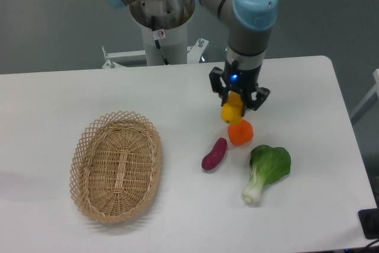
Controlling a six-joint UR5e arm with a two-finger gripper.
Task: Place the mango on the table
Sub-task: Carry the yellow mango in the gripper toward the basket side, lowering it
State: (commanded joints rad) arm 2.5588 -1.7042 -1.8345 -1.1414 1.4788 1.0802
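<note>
We see the gripper (234,102) clamped on the mango (231,111), held above the table (308,87). An orange (240,132) sits just near of it

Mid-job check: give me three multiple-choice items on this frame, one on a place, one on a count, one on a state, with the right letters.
1. Where is the mango?
A. in the basket
B. between the jaws, just above the orange
C. flat on the table beside the bok choy

2. How many food items lie on the table?
A. three
B. one
C. five

3. What is the basket's state?
A. holds the sweet potato
B. tipped over
C. empty

Answers:
1 B: the gripper clamps the mango right over the orange.
2 A: orange, sweet potato and bok choy.
3 C: only bare weave shows inside the basket.
</note>
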